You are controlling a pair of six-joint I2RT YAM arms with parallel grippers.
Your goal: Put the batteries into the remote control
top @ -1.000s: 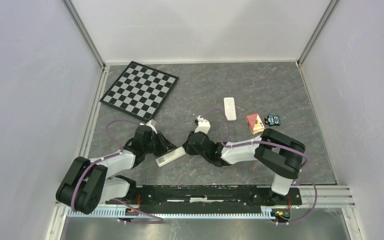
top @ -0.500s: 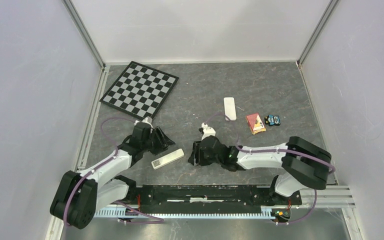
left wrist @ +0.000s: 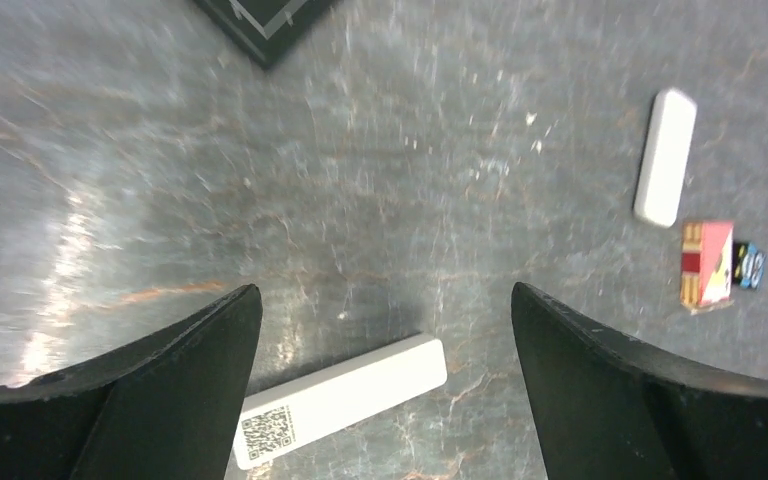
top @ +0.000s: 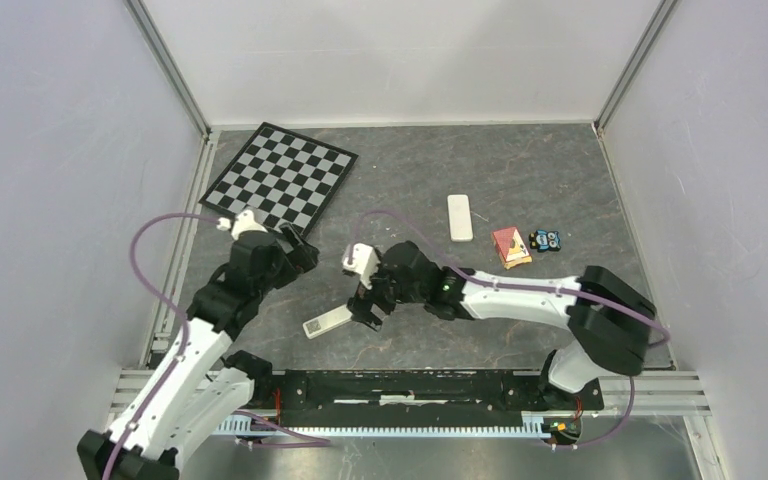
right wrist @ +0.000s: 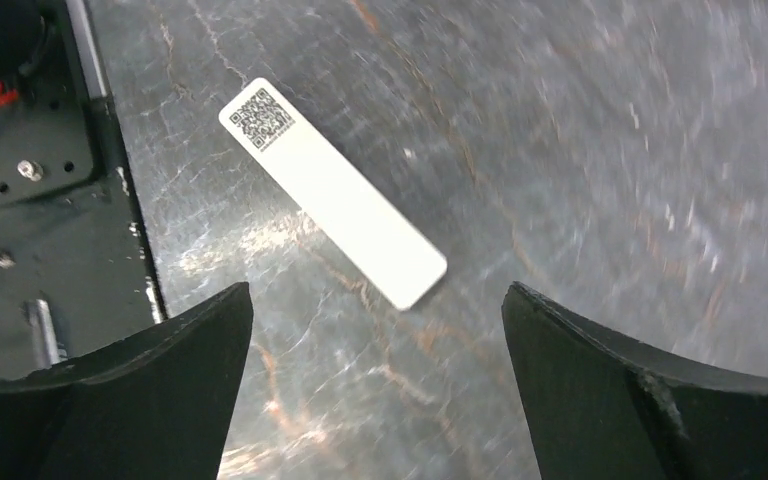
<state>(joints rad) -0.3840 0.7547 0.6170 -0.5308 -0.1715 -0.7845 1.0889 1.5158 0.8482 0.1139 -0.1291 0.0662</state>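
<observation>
Left gripper (left wrist: 385,296) and right gripper (right wrist: 377,293): jaws spread wide, both empty, touching nothing; remote control (top: 328,322) lies free, lower centre.

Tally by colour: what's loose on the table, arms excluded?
White: 2 (QR-labelled bar, plain bar)
Black-and-white: 1 (checkerboard)
Red-and-yellow: 1 (small box)
Dark with blue marks: 1 (small item)
Total: 5
</observation>
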